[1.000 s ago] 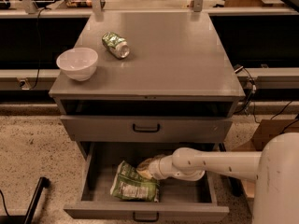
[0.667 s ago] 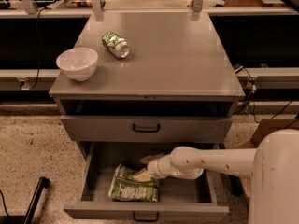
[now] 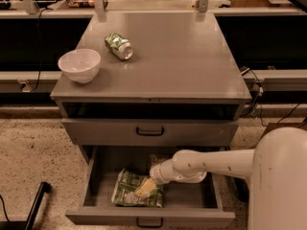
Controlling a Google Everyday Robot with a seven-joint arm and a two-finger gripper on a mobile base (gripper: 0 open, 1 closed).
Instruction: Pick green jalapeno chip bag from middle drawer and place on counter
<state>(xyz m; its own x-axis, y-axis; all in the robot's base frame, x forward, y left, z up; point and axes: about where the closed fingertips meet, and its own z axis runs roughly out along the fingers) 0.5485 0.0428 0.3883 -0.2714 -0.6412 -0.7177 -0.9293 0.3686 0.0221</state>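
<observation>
The green jalapeno chip bag [image 3: 128, 196] lies flat on the floor of the pulled-out middle drawer [image 3: 148, 218], left of centre. My gripper [image 3: 144, 189] reaches down into the drawer from the right and sits on the bag's right half, covering part of it. My white arm [image 3: 211, 164] spans the drawer's right side. The grey counter [image 3: 182, 56] tops the cabinet above.
A white bowl [image 3: 79, 65] stands at the counter's left front. A green-and-silver can [image 3: 119, 46] lies on its side behind it. A shallower drawer [image 3: 149, 131] above is closed. My white body [image 3: 280, 181] stands at the right. A black bar [image 3: 36, 207] lies on the floor at the left.
My gripper has opened fully inside the drawer, over the bag. The bag has settled flatter; the bowl and can have not moved.
</observation>
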